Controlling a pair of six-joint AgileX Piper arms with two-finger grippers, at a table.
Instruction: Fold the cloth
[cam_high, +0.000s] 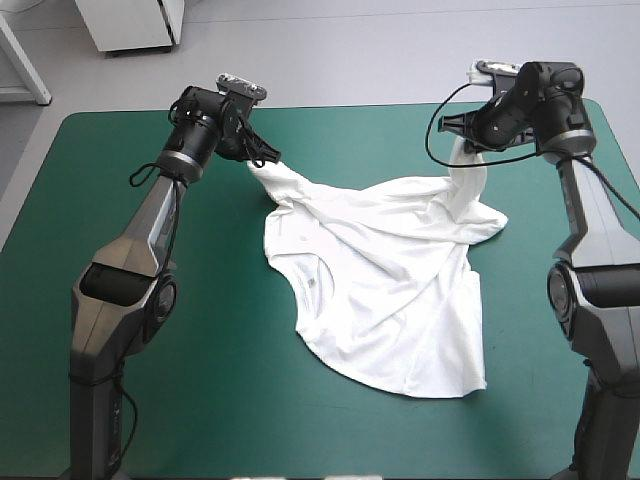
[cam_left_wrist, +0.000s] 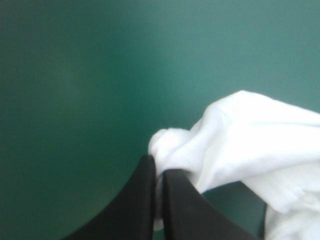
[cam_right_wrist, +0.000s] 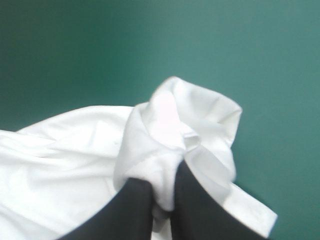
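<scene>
While both arms reach over the far half of the table, each one has a pinch of the T-shirt (cam_high: 390, 300)! Left gripper (cam_high: 262, 153): black fingers all but closed, a knot of white cloth squeezed between the tips and bulging just ahead of them. Right gripper (cam_high: 472, 150): same story, fingers nearly together, a rolled edge bunched between them and spilling to both sides. From each pinch the cloth slopes down to the teal-green cover (cam_high: 120, 250), and the rest lies rumpled between and behind the fingers, trailing toward the near side.

So how does it handle? My read: light and limp, with no stiffness at all. It sags wherever it isn't held and drapes into creases. It isn't fragile, and by those folds it drags on the cover rather than sliding. Both pinches look thick, with several layers gathered, so a clean edge is hard to promise. Whether those are shoulders, sleeves or hem corners, I can't tell.

Best holds, I'd say, are two matching corners, taken thin at the fingertips, so the span between pulls taut and the rest falls flat under its own weight. The risk with a bunched grab is that one layer slips free.
</scene>
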